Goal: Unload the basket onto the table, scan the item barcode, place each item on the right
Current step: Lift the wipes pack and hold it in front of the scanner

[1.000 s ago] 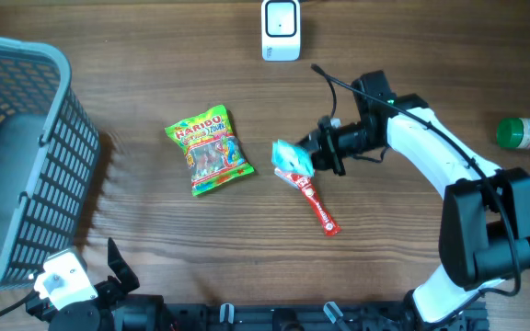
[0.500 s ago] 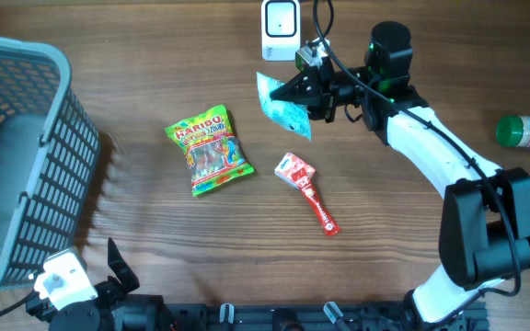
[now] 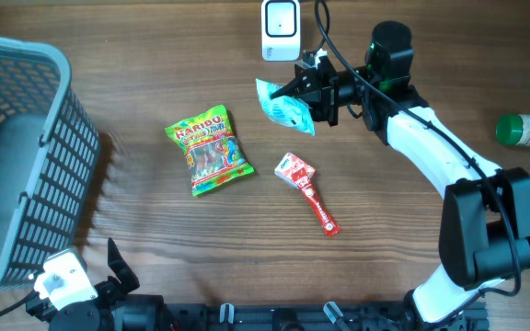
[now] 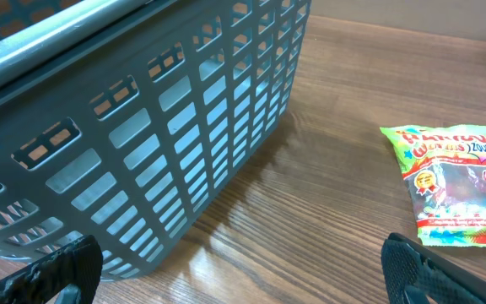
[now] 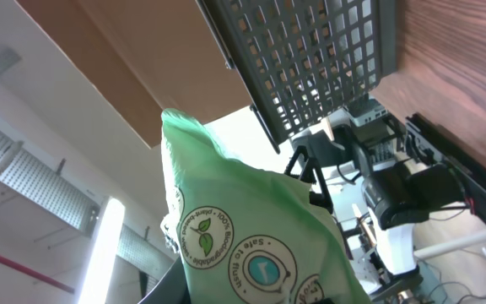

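Observation:
A pale blue-green wipes packet (image 3: 283,106) hangs in the air, tilted, just below and in front of the white barcode scanner (image 3: 281,29) at the table's back edge. My right gripper (image 3: 309,95) is shut on the packet's right end. The right wrist view shows the packet (image 5: 251,245) in its lower middle, with its round "safe to flush" and "100% biodegradable" marks; no barcode shows there. My left gripper (image 4: 243,274) stands wide open and holds nothing, well above the table at the front left, next to the grey basket (image 4: 142,127).
A Haribo bag (image 3: 210,150) lies left of centre, also in the left wrist view as the bag (image 4: 454,186). A red and white stick packet (image 3: 306,191) lies at centre. A green-capped bottle (image 3: 523,132) lies at the far right. The basket (image 3: 26,156) fills the left side.
My right gripper lifted the wipes packet from the table beside the red stick packet and carried it back toward the scanner. In the last half second it barely shifted.

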Robot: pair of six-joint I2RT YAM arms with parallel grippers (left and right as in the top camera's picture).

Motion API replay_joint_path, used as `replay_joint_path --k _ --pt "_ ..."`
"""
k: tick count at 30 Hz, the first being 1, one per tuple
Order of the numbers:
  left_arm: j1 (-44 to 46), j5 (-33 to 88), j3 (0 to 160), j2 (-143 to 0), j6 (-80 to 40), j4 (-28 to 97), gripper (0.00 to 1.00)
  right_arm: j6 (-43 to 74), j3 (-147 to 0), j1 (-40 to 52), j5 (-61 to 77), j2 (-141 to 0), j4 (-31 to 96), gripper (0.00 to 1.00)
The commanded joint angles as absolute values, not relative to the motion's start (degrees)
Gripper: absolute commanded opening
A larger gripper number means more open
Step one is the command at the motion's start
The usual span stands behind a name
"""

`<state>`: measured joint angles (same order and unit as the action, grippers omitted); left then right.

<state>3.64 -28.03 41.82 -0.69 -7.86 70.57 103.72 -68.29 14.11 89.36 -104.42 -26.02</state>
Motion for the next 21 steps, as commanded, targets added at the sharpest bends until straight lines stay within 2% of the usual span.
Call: replay_joint_path --k 1,4,6,7,9,10,11,14,15,21 --pt "3.2 -28.1 41.9 -0.3 -8.1 70.4 1.0 105.3 -68.9 14.2 91.8 -102.9 -26.4 0.04" --pt "3.2 -28.1 41.9 -0.3 -8.1 70.4 1.0 104.7 -68.9 14.2 89.1 -102.9 -29.5 0.04" --pt "3.2 -28.1 41.9 -0.3 -8.1 70.4 1.0 103.5 -68.9 14.2 88.1 -102.9 -41.6 0.04" --pt "3.2 -28.1 41.9 -0.3 -8.1 70.4 1.0 102.7 -68.9 14.3 87.2 -102.9 -54.1 0.04" --pt "3.2 -28.1 41.9 -0.3 -8.1 70.4 1.0 92.9 -68.9 14.3 88.9 -102.9 -78.9 0.07" --pt "3.2 -28.1 41.9 -0.3 -8.1 70.4 1.0 86.9 -68.9 14.3 91.0 -102.9 -89.0 0.08" --pt "3.2 -28.1 41.9 -0.3 -8.1 70.4 1.0 80.3 -68.9 14.4 92.5 -102.9 -94.5 0.05" --pt "3.2 -28.1 41.9 -0.3 -8.1 70.4 1.0 50.5 -67.8 14.4 92.9 -103.0 -86.9 0.04" --pt "3.2 -28.1 41.9 -0.3 -8.1 70.4 1.0 43.8 -67.7 14.5 92.9 -103.0 -83.7 0.04" --pt "3.2 -28.1 41.9 -0.3 -8.1 70.4 1.0 -4.1 -67.7 14.8 84.6 -103.0 -54.4 0.04"
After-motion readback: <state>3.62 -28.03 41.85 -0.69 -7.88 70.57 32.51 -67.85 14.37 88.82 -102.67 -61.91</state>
